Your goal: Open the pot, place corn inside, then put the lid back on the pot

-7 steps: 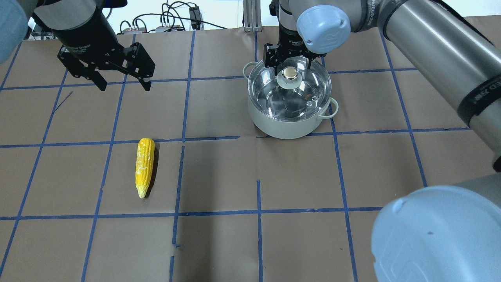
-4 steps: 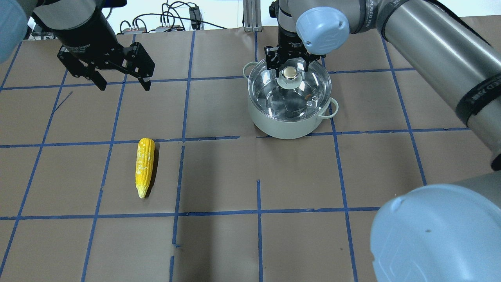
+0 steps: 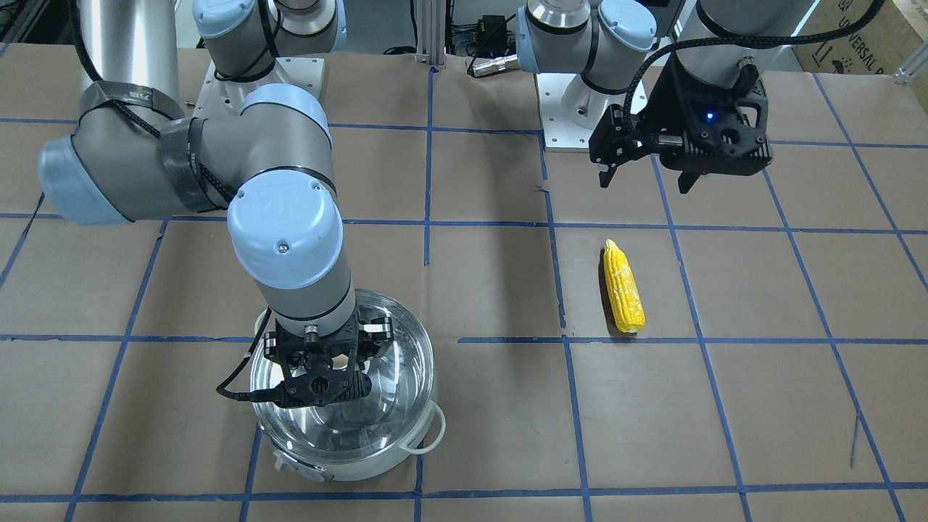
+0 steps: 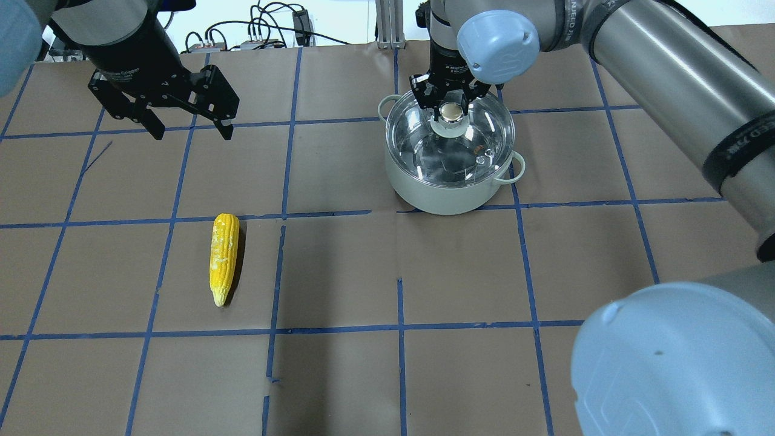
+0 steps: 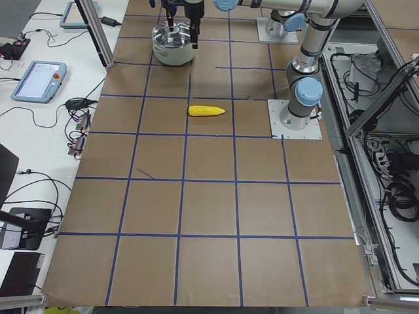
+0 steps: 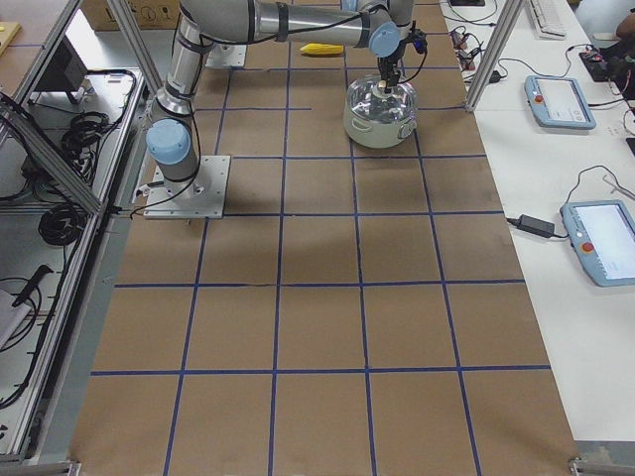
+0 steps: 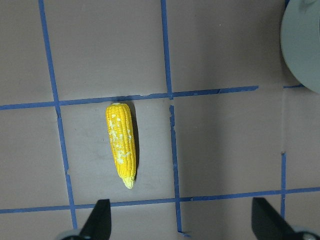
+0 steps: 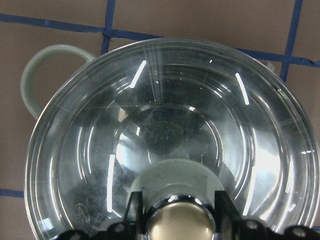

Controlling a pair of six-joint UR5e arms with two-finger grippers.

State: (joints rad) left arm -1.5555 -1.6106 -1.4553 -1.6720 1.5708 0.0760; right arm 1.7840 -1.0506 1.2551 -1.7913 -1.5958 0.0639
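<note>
Lid (image 4: pixel 471 144), domed clear glass, caps steel pot (image 4: pixel 448 197); right tool (image 4: pixel 449 109) pinches its knob (image 8: pixel 182 225), left tool (image 4: pixel 194 134) spread.

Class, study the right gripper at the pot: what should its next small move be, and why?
Probably close the right gripper firmly on the knob of the lid. Its fingers flank the knob on both sides, though a firm pinch is not clear, the lid sits on the pot, and the corn lies on the table.

table (image 4: pixel 460 272): brown paper, blue tape grid | pot (image 4: pixel 448 191) standing upright | corn (image 4: pixel 223 257) lying flat, well apart
</note>
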